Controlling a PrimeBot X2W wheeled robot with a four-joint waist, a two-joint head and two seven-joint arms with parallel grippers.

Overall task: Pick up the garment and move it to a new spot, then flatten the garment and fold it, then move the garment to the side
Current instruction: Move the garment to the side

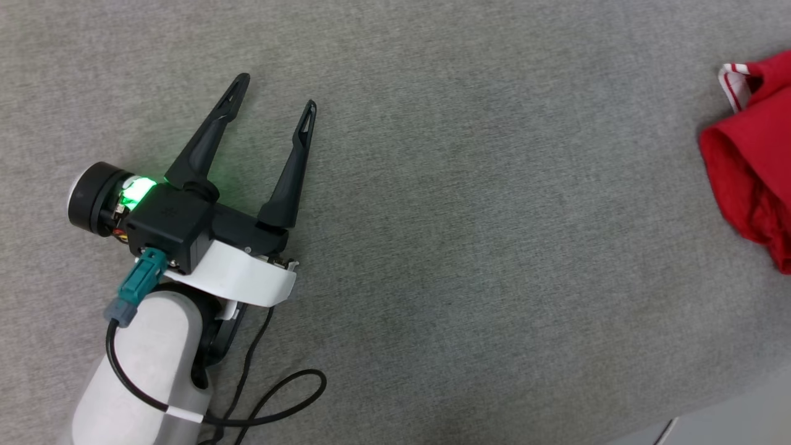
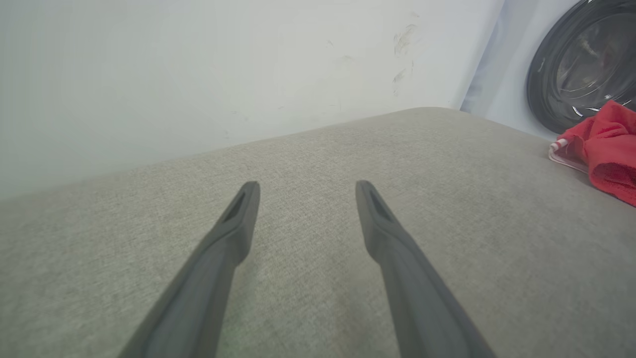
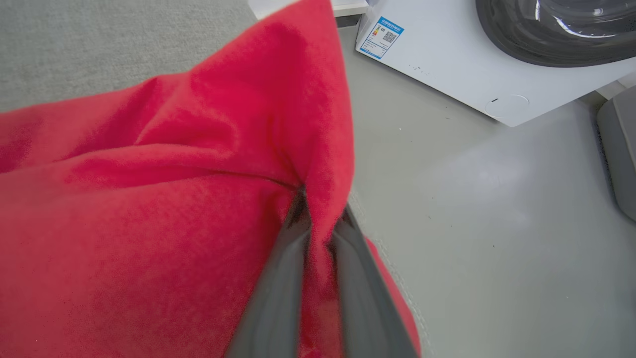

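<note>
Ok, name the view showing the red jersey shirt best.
Right wrist view: the red jersey shirt is close up, pinched in the right claw. Head and left wrist views catch just its edge, far right.

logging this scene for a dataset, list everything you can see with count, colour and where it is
garment: one, red with red-white striped trim, bunched at the right edge of the padded surface
padded surface: one, grey fabric, under the garment and the left gripper
wall: one, white, behind the surface
washing machine: one, white with a dark round door, on the floor beyond the garment
label: one, blue and white, on the machine
floor: pale grey, beside the surface
left gripper: one, black, open, over bare surface
right gripper: one, dark, shut on a fold of the garment
</note>
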